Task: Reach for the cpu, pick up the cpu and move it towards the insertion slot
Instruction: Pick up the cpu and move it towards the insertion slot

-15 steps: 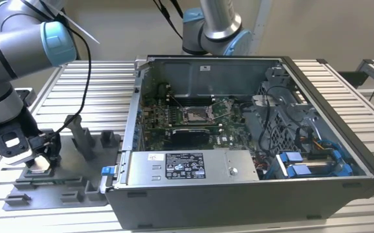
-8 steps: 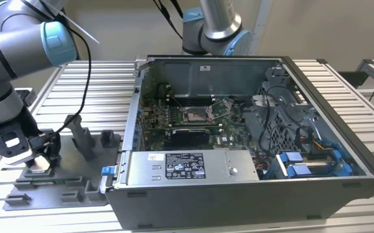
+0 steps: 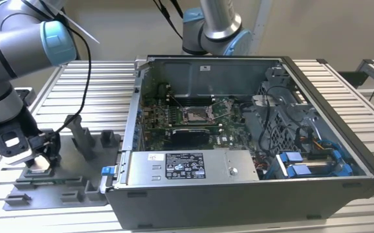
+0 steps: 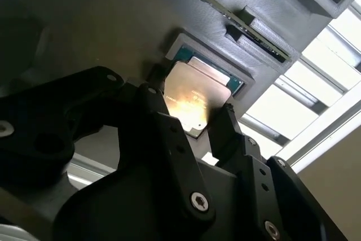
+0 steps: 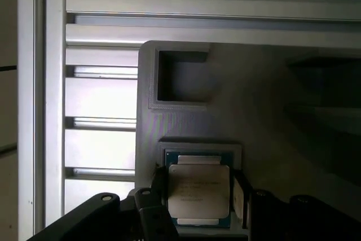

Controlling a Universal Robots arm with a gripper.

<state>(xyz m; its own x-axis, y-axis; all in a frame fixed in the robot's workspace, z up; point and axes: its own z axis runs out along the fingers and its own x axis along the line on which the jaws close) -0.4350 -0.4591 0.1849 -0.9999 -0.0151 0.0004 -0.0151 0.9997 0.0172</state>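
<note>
The cpu (image 3: 40,163) is a pale silver square lying in a shallow grey nest at the exterior view's left. In both wrist views the cpu (image 4: 194,91) (image 5: 198,193) shows its shiny lid with a thin green rim. My gripper (image 3: 37,156) is low over it, and its black fingers (image 4: 161,111) press against two opposite edges of the chip. The gripper (image 4: 190,108) (image 5: 198,198) is shut on the cpu, which still sits level in the nest. The insertion slot (image 3: 195,114) is a silver-framed socket on the green board inside the open computer case.
The grey fixture plate (image 3: 64,194) carries upright blocks (image 3: 83,138) between my gripper and the case. The case's metal wall (image 3: 132,121) and the power supply (image 3: 187,167) rise on the way to the board. A second arm (image 3: 216,24) stands behind the case.
</note>
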